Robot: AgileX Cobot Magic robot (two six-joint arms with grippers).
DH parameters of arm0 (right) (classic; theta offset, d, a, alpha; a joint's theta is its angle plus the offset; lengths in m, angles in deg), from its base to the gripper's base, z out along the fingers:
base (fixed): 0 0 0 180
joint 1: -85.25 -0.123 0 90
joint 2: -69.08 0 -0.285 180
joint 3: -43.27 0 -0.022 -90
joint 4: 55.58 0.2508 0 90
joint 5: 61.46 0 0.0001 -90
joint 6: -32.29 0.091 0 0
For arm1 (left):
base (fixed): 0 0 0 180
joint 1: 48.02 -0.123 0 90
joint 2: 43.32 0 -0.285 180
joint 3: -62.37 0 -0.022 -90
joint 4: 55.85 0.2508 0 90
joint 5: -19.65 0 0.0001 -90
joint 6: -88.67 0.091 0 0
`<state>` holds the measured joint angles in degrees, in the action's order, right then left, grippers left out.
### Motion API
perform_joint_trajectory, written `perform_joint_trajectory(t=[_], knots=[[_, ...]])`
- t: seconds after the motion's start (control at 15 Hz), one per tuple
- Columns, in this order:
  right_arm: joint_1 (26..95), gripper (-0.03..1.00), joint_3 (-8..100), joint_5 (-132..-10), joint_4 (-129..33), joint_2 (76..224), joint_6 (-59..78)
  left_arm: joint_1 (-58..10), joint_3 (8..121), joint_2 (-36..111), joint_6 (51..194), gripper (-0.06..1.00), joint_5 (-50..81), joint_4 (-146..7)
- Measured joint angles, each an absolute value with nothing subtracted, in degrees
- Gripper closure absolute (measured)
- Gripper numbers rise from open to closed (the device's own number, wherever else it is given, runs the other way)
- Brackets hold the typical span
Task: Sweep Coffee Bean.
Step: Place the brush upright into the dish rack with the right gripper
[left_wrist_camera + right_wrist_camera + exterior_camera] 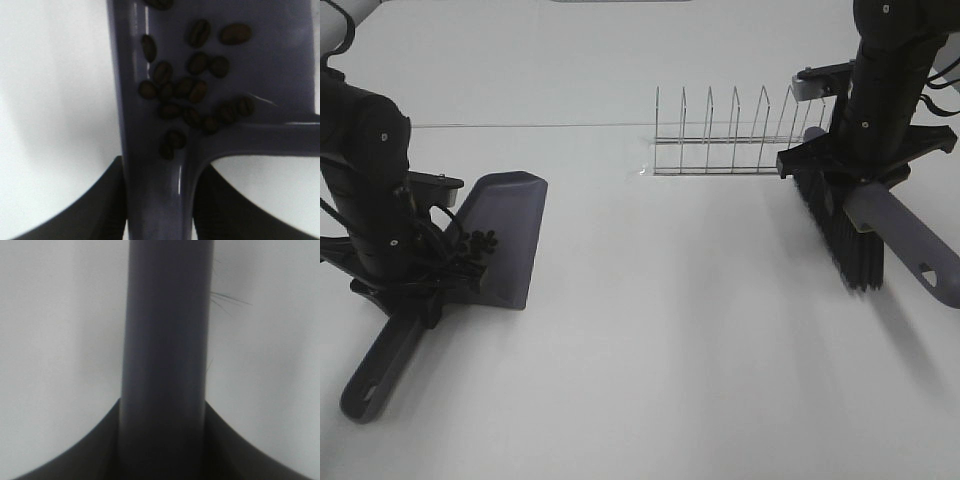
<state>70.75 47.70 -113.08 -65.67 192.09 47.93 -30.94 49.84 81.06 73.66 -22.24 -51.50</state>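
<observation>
The grey-purple dustpan (pixel 505 235) lies on the white table at the left, its handle (pixel 378 372) pointing toward the front edge. Several dark coffee beans (pixel 475 245) sit heaped at the pan's rear wall; the left wrist view shows the coffee beans (pixel 190 95) close up on the dustpan (pixel 150 150). My left gripper (pixel 420 300) is shut on the dustpan's handle neck. At the right, my right gripper (pixel 855 185) is shut on the brush handle (pixel 910 240). The brush's black bristles (pixel 845 235) hang over the table. The right wrist view shows only the brush handle (pixel 165 340) between the dark fingers (pixel 240 450).
A wire plate rack (pixel 735 135) stands at the back, just left of the right arm. The white table (pixel 670 330) stretches between dustpan and brush.
</observation>
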Motion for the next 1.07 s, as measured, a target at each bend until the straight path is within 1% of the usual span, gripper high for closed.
perform_joint_trajectory(t=[0.47, 0.67, 1.07], knots=[[70.75, 0.62, 52.28, -110.79, -68.36, 193.52, 48.9, -30.94, 49.84, 81.06, 73.66, 0.58, -22.18, -51.61], [70.75, 0.62, 56.58, -112.74, -69.85, 196.79, 48.73, -30.94, 49.84, 81.06, 73.66, 0.58, -22.18, -51.61], [70.81, 0.62, 59.1, -113.14, -69.79, 199.65, 48.67, -30.94, 49.84, 81.06, 73.66, 0.58, -22.12, -51.61]])
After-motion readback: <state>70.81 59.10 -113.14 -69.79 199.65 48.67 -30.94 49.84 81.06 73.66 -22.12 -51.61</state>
